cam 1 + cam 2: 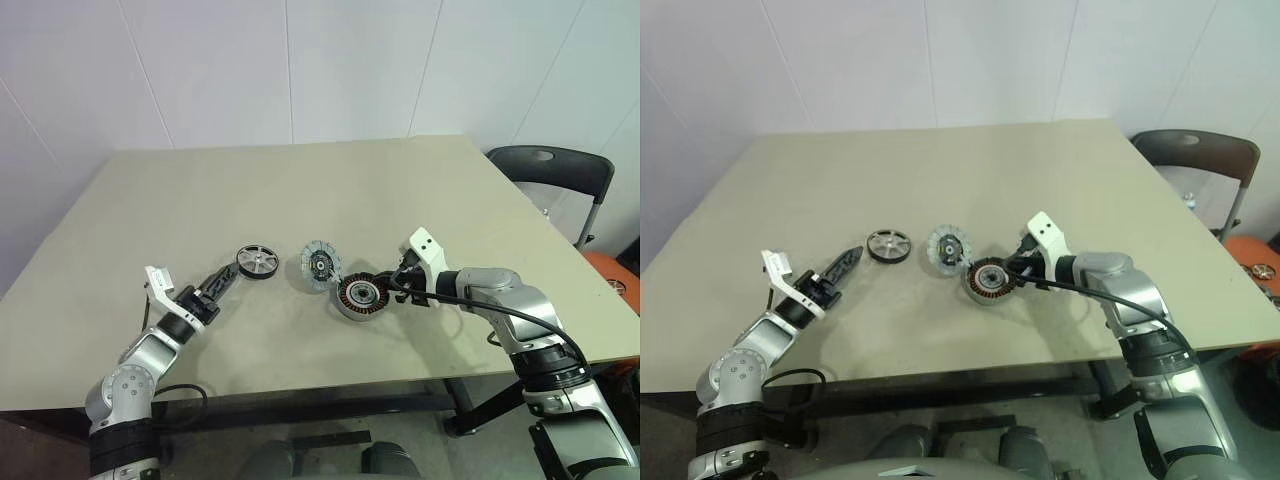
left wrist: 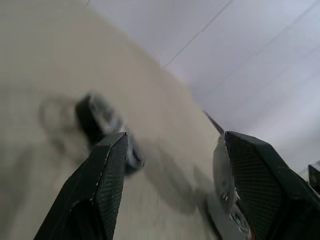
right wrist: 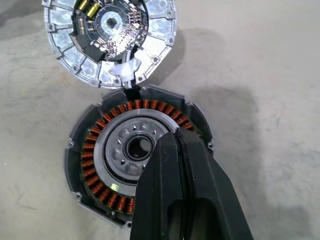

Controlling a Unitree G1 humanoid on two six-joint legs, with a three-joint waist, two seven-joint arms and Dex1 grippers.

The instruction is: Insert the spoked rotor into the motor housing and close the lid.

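The right end effector [image 3: 175, 145] has its two black fingers pressed flat together, holding nothing, with the tips over the open motor housing [image 1: 360, 297], above the ring of copper windings on the side nearest the arm. The housing sits on the beige worktop [image 1: 300, 190] with its round face up and a dark centre inside a pale hub. At about 10 o'clock from the housing, the lid [image 1: 319, 265] stands tilted open, joined to the housing's edge by a short dark link; its inner face carries a dark circuit disc.

The left end effector [image 1: 222, 284] has its fingers spread wide and empty, pointing toward 1 o'clock. Just past its tips, at about 2 to 3 o'clock, the spoked rotor [image 1: 257, 261] lies flat on the worktop, apart from the fingers. The rotor sits at 9 o'clock from the lid, near it but not touching.

Off the worktop's far right corner, at about 2 o'clock from the housing, stands a dark chair [image 1: 560, 170].
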